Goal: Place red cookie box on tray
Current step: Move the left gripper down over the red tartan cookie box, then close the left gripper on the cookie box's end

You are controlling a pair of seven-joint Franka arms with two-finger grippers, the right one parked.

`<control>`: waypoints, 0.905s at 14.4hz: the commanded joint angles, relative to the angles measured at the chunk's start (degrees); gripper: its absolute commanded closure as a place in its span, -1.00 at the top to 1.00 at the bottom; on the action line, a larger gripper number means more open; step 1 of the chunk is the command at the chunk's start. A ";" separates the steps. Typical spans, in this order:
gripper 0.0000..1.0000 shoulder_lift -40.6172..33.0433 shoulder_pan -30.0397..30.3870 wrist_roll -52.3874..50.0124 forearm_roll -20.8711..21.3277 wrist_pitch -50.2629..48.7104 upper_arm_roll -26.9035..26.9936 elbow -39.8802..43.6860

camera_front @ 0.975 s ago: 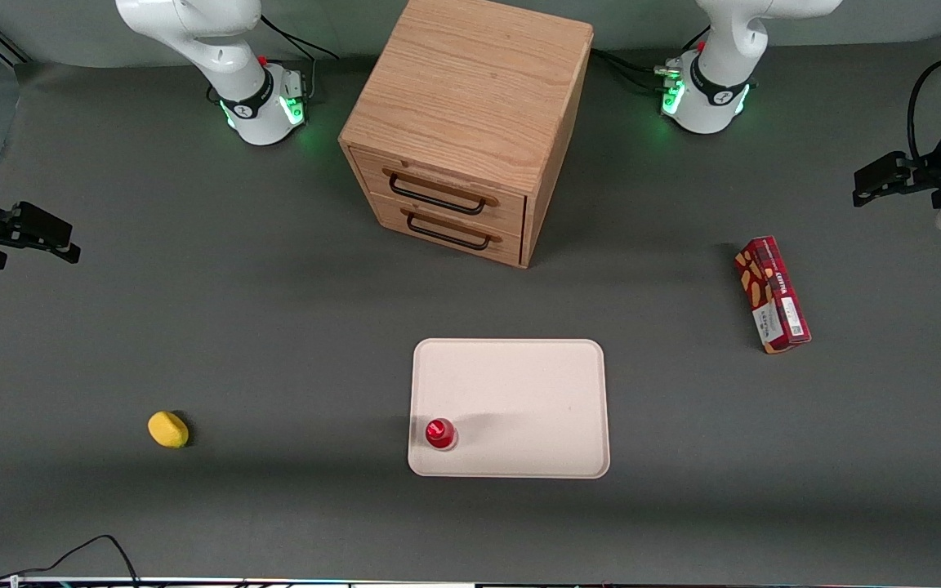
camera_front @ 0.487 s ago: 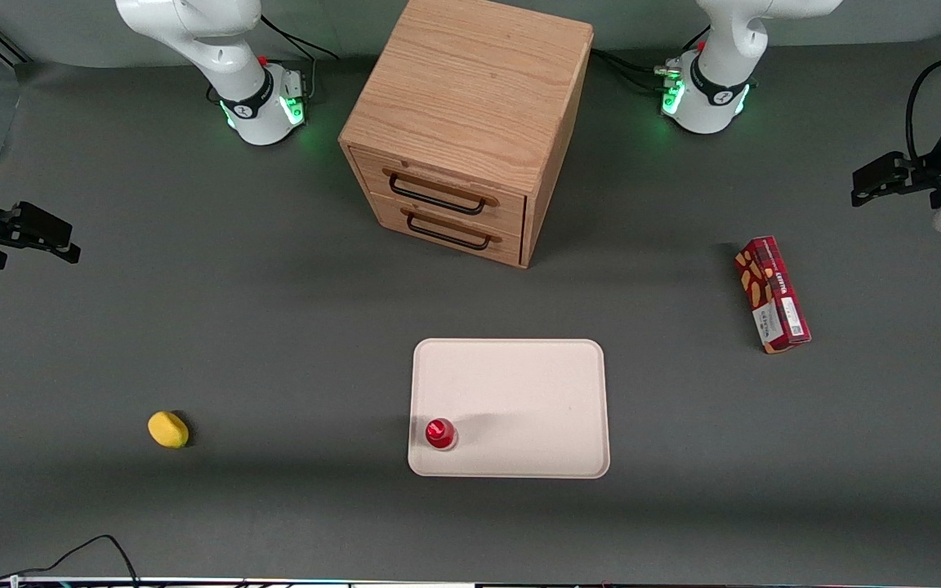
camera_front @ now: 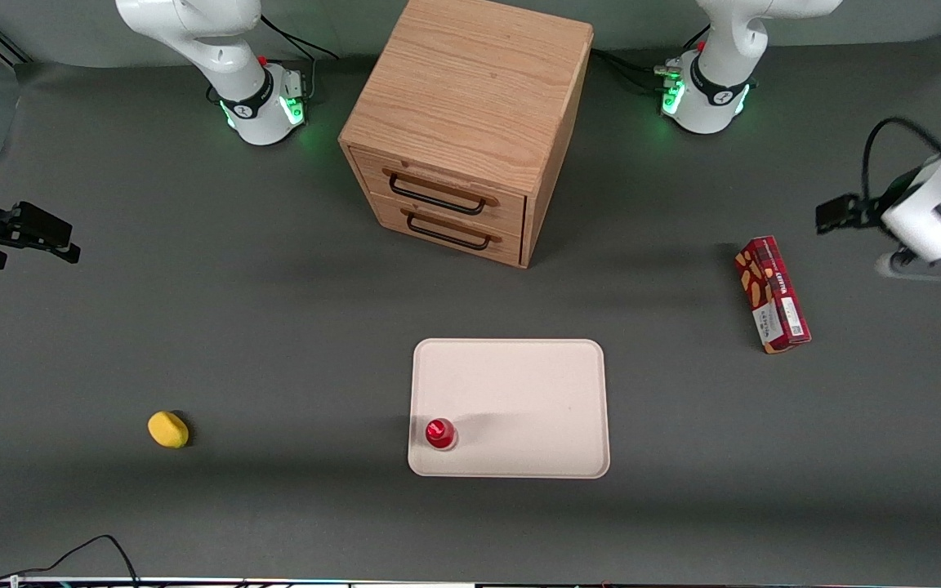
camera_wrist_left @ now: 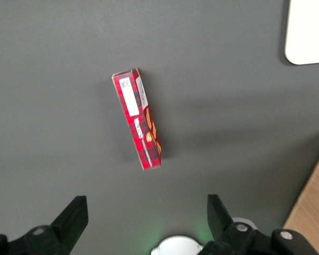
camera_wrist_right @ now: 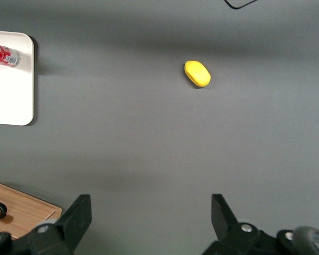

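The long dark-red cardboard cookie box (camera_front: 772, 294) looks printed and slightly glossy; the cream-white rectangular tray (camera_front: 519, 384) appears matt; the black two-finger gripper (camera_wrist_left: 146, 220) looks like plastic.

glossy white arm shells, black collars, green base lights. black looping cable. the gripper (camera_wrist_left: 146, 220) has black, wide-spread fingers (camera_wrist_left: 74, 215).

White lettering runs along the red cookie box (camera_front: 771, 294) — too small to read.
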 commanded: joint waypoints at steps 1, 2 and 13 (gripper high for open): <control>1.00 -1.22 0.16 -0.40 0.64 9.27 0.46 -8.99; 1.00 -1.14 0.34 -0.76 0.64 12.44 0.46 -11.72; 1.00 4.39 0.78 -3.48 -1.63 46.74 6.17 -33.63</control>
